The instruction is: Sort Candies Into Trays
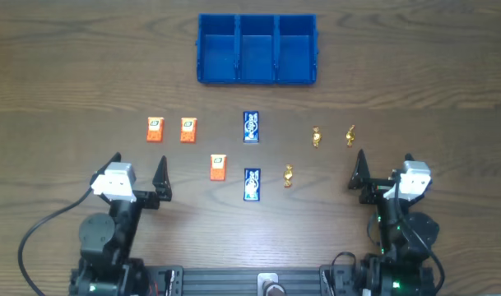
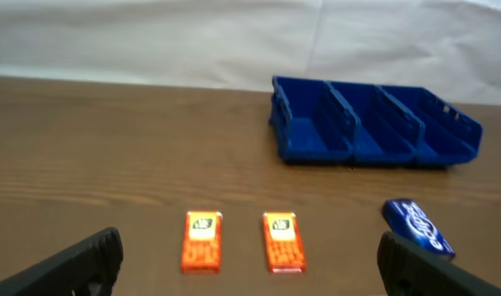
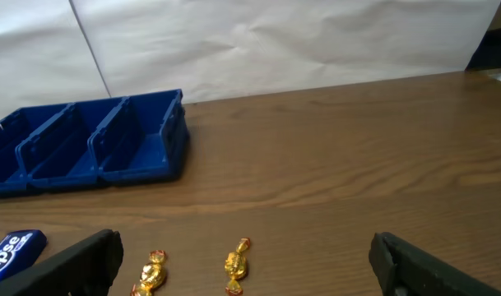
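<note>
First, nearest to the arm bases, at the left side: left gripper (image 1: pixel 139 163), fingers spread wide apart, pinching nothing. Likewise at the right side: right gripper (image 1: pixel 383 160), also spread wide, holding nothing. Then, between the two grippers on the wooden table (image 1: pixel 447 99), a near row of three candies, each apart from the others: near orange box (image 1: pixel 219 166) toward the left arm, near blue pack (image 1: pixel 251 183) in the middle, near gold candy (image 1: pixel 289 175) toward the right arm. Farther up the table, a second row: outer orange box (image 1: pixel 155 129) and inner orange box (image 1: pixel 188 129) side by side but not touching, then far blue pack (image 1: pixel 251 127) directly beyond the near one, then inner gold candy (image 1: pixel 316 136) and outer gold candy (image 1: pixel 350 135) close together. Farthest of all, well apart from every candy: blue tray (image 1: pixel 202 49) with three compartments in a line, standing upright on the table across from the middle of both rows.
</note>
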